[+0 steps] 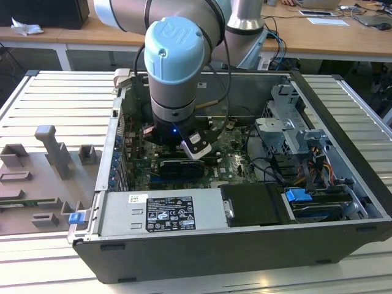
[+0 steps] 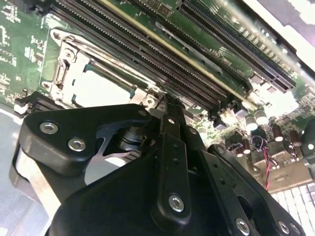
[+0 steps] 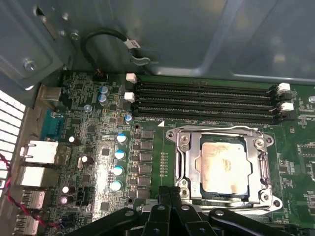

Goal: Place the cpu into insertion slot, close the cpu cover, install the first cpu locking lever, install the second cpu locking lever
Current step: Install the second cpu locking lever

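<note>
One grey-and-light-blue robot arm [image 1: 174,61] reaches down into an open dark-grey desktop computer case [image 1: 245,245] that lies on its side on a ribbed pale metal surface [image 1: 55,98]. In the first wrist view the small flat square cpu with its pale beige-silver face [image 3: 222,167] sits inside the square insertion slot [image 3: 189,162] on the green motherboard [image 3: 98,147], and the silvery metal cpu cover frame [image 3: 261,164] lies down flat around it, the chip showing through the cut-out middle. The black end effector [image 3: 171,192] is right at the edge of the socket frame, its two fingertips pressed close together with no gap between them and nothing visibly held; whether the tips touch the frame cannot be told. In the second wrist view the same black end effector [image 2: 166,105] meets the corner of the silvery cover [image 2: 74,59], with the pale chip face [image 2: 101,88] just beyond it. Four long black memory slots [image 3: 202,101] run parallel just beside the socket, with white latches at their ends, and a row of small blue-topped capacitors [image 3: 118,155] stands on the other side of it. In the exterior view a silver power supply box [image 1: 165,211] with a black label fills the near side of the case, a metal drive cage [image 1: 288,128] stands at the exterior view's right, and grey plastic fixtures [image 1: 52,150] rest on the surface at the exterior view's left.
</note>
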`<action>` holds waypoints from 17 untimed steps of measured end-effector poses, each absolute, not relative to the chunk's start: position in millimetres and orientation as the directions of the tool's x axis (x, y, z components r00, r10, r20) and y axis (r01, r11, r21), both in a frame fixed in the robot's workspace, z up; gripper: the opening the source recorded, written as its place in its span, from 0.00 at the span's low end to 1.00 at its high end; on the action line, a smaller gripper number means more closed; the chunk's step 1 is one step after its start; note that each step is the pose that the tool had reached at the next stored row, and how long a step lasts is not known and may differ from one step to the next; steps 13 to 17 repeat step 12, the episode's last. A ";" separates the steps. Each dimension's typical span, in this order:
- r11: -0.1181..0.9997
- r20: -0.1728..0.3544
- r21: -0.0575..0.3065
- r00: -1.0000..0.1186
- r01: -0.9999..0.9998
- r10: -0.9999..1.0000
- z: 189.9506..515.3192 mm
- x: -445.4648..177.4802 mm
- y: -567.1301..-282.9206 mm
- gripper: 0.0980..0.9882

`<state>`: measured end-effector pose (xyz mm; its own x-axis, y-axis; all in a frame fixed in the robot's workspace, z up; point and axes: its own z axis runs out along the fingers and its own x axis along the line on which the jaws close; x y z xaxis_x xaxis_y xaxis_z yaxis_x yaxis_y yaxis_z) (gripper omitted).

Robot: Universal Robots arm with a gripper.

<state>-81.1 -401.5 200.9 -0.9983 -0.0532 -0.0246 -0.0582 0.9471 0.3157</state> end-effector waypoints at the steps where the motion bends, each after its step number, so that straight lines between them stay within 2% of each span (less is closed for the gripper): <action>1: 0.947 -0.025 0.316 -0.998 -0.058 -0.053 201.9 -81.1 -401.5 0.01; 17: 0.947 -0.025 0.316 -0.998 -0.057 -0.052 213.8 -81.2 -401.3 0.01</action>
